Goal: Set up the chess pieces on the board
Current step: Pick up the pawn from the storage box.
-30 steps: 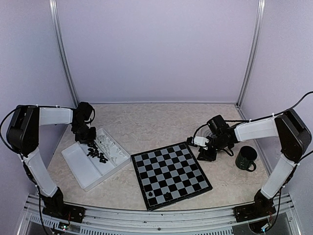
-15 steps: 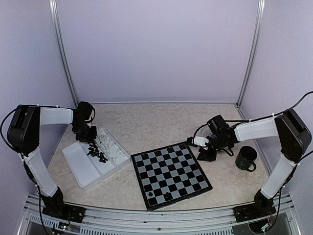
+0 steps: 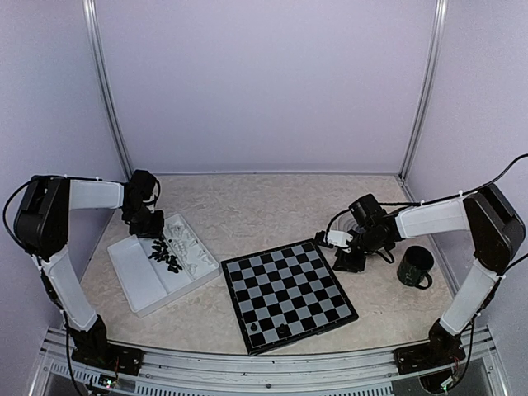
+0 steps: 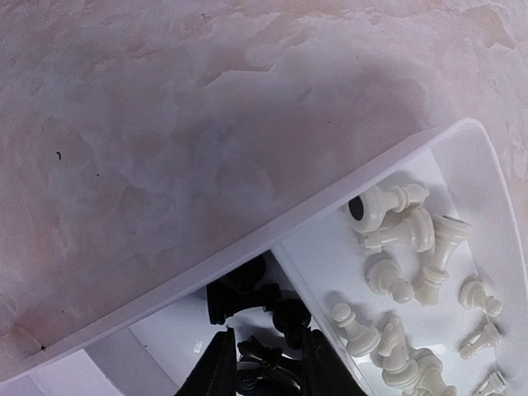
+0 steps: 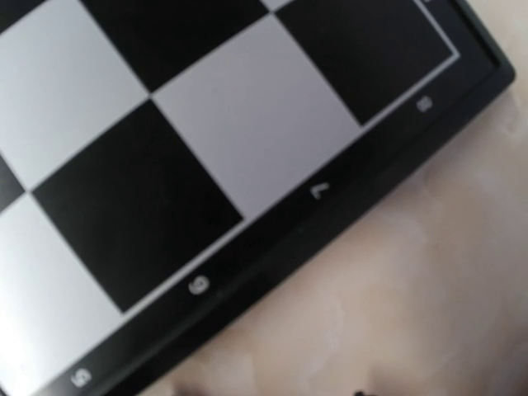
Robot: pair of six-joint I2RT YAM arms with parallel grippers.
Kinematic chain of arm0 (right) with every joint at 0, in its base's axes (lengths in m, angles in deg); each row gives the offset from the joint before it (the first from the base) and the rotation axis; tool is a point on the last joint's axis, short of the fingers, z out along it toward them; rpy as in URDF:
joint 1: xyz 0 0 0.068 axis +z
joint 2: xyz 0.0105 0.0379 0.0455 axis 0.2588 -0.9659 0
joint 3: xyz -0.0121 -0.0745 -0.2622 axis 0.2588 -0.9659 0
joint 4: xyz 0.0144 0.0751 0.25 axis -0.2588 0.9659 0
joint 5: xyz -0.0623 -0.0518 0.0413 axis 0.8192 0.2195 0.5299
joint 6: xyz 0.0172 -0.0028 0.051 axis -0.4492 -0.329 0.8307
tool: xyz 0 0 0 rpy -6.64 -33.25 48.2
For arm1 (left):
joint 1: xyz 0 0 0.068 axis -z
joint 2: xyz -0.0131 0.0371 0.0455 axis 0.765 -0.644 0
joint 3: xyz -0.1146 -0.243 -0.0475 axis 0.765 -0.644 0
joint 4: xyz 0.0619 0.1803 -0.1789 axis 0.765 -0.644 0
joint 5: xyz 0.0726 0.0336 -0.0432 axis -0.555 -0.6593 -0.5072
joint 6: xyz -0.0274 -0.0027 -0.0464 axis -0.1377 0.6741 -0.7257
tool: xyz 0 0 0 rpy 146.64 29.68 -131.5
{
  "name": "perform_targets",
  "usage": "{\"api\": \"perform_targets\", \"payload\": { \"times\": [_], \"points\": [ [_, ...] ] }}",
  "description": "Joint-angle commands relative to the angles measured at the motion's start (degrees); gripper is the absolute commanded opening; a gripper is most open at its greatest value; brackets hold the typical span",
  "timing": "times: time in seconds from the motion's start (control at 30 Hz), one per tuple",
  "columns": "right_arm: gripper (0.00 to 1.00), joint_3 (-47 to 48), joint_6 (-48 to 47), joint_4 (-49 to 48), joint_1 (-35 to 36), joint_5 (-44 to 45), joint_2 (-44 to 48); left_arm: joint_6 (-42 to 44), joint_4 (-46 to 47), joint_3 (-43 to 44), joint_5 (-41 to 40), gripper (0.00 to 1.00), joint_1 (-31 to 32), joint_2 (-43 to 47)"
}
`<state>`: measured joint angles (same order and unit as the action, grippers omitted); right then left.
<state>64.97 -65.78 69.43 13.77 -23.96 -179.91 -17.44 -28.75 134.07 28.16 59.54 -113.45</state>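
The board (image 3: 289, 293) lies at the table's centre with two black chess pieces (image 3: 255, 338) near its front edge. Loose black pieces (image 3: 165, 254) and white pieces (image 3: 191, 247) lie in a white compartment tray (image 3: 136, 285) on the left. My left gripper (image 3: 148, 226) reaches down into the tray's far end. In the left wrist view its fingers (image 4: 216, 367) stand narrowly apart around a black piece (image 4: 262, 361) in the black pile. My right gripper (image 3: 346, 261) rests low beside the board's right edge (image 5: 272, 272); its fingers are partly open.
A dark green mug (image 3: 415, 266) stands right of the right gripper. A round grey ringed plate (image 3: 355, 216) lies behind that gripper. White pieces (image 4: 412, 272) fill the tray compartment next to the black ones. Side walls close in the table.
The tray has shifted slightly away from me at its left end under my left gripper. The right arm has not moved.
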Motion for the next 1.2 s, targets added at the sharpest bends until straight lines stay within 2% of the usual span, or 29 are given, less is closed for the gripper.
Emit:
{"api": "perform_targets", "payload": {
  "times": [0.0, 0.1, 0.27, 0.37, 0.47, 0.6, 0.8, 1.17],
  "points": [
    [0.46, 0.07, -0.13, 0.76, 0.58, -0.26, -0.48, 1.14, 2.00, 0.17, 3.71, 0.24, -0.66, -1.05],
    [0.46, 0.09, -0.15, 0.71, 0.58, -0.32, -0.48, -0.05, 1.98, -0.60, 1.90, 0.17, -0.66, -0.03],
    [0.46, 0.07, -0.10, 0.82, 0.59, -0.21, -0.48, -1.58, 1.27, -2.13, -1.06, 0.14, -1.44, 2.23],
    [0.46, 0.16, 0.01, 0.84, 0.67, -0.10, -0.71, -1.45, 1.73, -2.43, -0.28, 0.15, -1.41, 3.29],
    [0.46, 0.32, 0.03, 0.93, 0.82, -0.06, -1.06, -1.26, 2.34, -2.52, 1.00, 0.22, -1.37, 3.80],
    [0.46, 0.40, 0.10, 1.02, 1.01, 0.03, -1.23, -0.84, 2.45, -2.06, 1.97, 0.24, -1.20, 3.22],
    [0.46, 0.45, 0.04, 0.99, 1.19, 0.12, -1.50, -0.73, 2.18, -1.33, 1.32, 0.24, -1.34, 2.51],
    [0.46, 0.34, -0.01, 0.98, 1.28, 0.14, -1.27, -0.40, 2.19, -0.24, 2.02, 0.18, -1.37, 0.02]
  ]
}}
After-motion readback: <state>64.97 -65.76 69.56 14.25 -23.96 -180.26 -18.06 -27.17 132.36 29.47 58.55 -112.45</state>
